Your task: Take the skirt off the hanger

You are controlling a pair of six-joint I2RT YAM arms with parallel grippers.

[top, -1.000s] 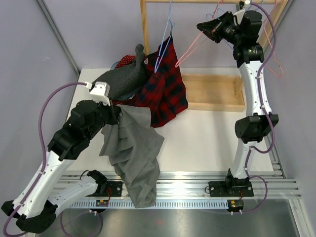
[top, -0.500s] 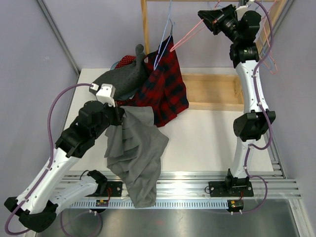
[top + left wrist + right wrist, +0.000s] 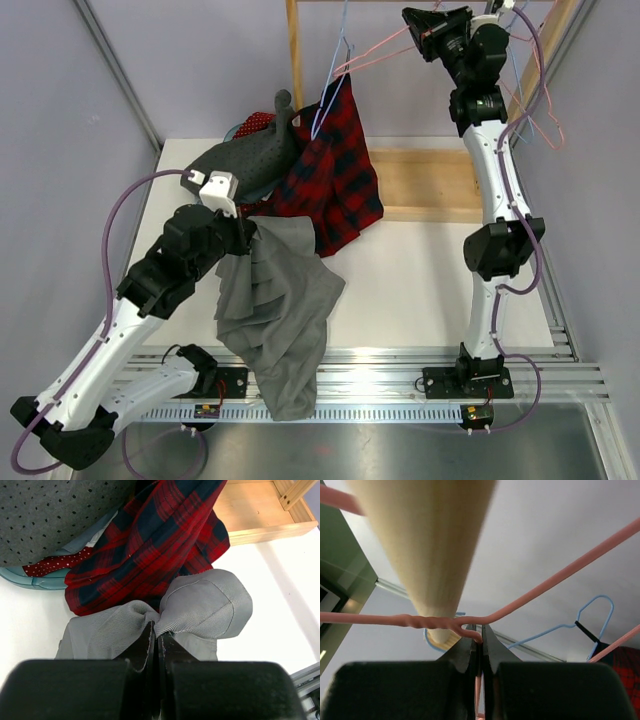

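The grey skirt [image 3: 275, 310] hangs off the table's front edge, free of the hanger. My left gripper [image 3: 248, 228] is shut on a bunched fold at its top; the wrist view shows the grey cloth [image 3: 205, 605] pinched between the left gripper's [image 3: 156, 630] jaws. The pink wire hanger [image 3: 375, 55] is bare and held high at the back. My right gripper [image 3: 410, 22] is shut on it just below its twisted neck [image 3: 427, 621], right under the wooden rail [image 3: 425, 540].
A red plaid garment [image 3: 335, 180] hangs on a blue hanger [image 3: 330, 85] from the rail. A grey dotted garment [image 3: 245, 160] lies in a teal basin [image 3: 35, 580]. The wooden rack base [image 3: 440, 185] sits behind. More pink hangers [image 3: 545, 125] dangle at right.
My right arm has raised the pink hanger up and toward the back, close to the rail. My left arm shifted slightly right with the skirt in it.
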